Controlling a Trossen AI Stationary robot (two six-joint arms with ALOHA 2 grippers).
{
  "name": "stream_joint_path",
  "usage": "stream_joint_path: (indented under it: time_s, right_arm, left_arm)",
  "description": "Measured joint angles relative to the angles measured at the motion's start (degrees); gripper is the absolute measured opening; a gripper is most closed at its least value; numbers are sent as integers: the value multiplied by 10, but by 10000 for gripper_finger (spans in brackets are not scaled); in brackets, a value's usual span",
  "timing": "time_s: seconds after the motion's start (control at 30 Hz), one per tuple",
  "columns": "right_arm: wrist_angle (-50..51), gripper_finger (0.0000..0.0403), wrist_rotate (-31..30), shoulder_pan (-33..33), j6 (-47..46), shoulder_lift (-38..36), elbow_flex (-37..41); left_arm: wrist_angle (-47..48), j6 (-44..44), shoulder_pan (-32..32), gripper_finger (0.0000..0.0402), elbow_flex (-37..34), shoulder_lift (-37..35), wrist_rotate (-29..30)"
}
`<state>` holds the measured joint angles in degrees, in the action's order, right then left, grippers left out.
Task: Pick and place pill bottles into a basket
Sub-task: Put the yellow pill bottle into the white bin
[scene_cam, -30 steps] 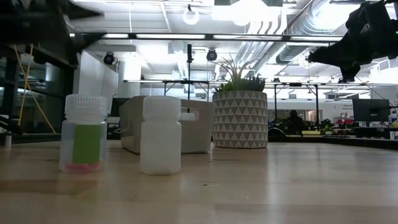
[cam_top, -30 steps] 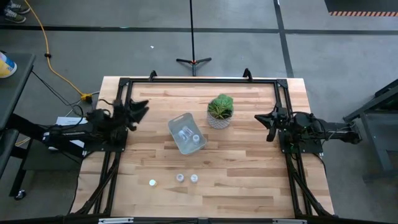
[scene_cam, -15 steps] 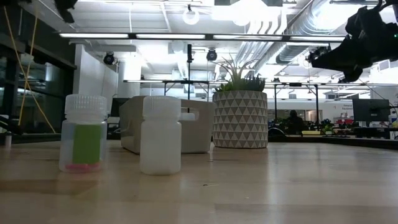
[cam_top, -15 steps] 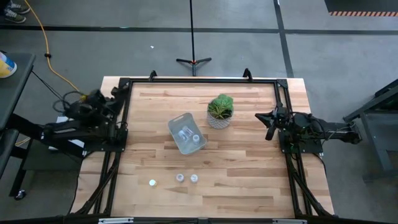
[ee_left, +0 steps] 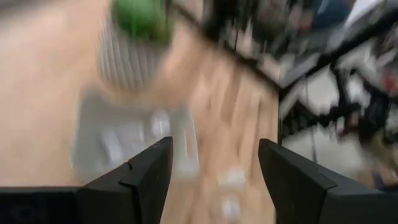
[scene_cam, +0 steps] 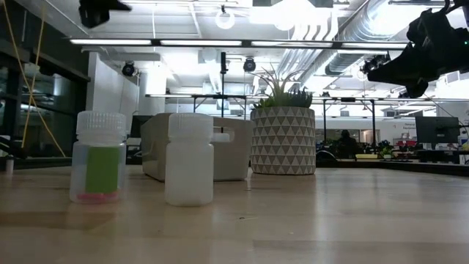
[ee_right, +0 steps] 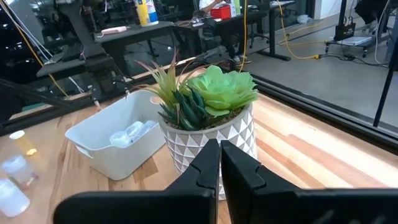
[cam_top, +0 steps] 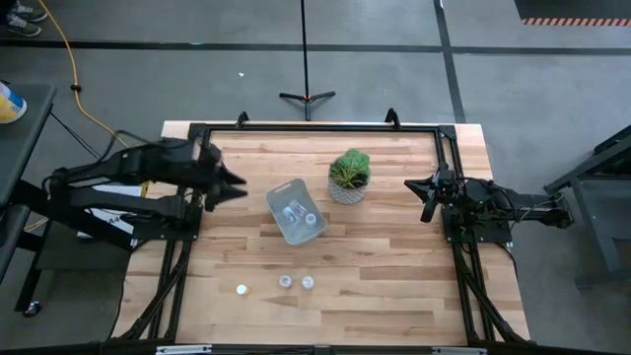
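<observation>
High view: on the wooden table [cam_top: 394,296] the basket [cam_top: 296,211] sits mid-table with bottles inside, and three pill bottles [cam_top: 285,282] stand toward 6 o'clock from it; my left gripper [cam_top: 232,184], nearer them, has those bottles at about 5 o'clock. Low view: two bottles stand upright before the basket. Wrist views: my left fingers [ee_left: 149,177] are spread wide, my right gripper [ee_right: 219,163], parked beside the plant pot [ee_right: 214,140], is closed on nothing.

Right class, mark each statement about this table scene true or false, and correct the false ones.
1. Three pill bottles stand on the table outside the basket. True.
2. The basket is empty. False: it holds bottles.
3. The left tool grips a bottle. False: its fingers are open and empty.
4. The potted plant stands beside the basket. True.
5. The right tool is shut. True.
</observation>
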<state>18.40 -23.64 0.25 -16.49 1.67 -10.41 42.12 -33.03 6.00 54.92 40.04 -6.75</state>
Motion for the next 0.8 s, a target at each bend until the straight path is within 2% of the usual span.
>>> stream_joint_path:
  time_s: [0.17,0.37,0.57,0.67,0.8]
  right_arm:
    - [10,7,0,0,0,0,0]
    - [28,7,-1,0,0,0,0]
    - [28,7,-17,0,-1,0,0]
    - [28,7,-18,0,-1,0,0]
    - [28,7,-30,0,0,0,0]
  left_arm:
    - [95,-51,-4,271,23,91,-104]
    - [138,-63,-78,271,41,184,-138]
    - [135,-80,-192,271,62,256,-128]
    - [131,-83,-253,271,64,283,-95]
    - [115,-70,-330,271,63,316,-16]
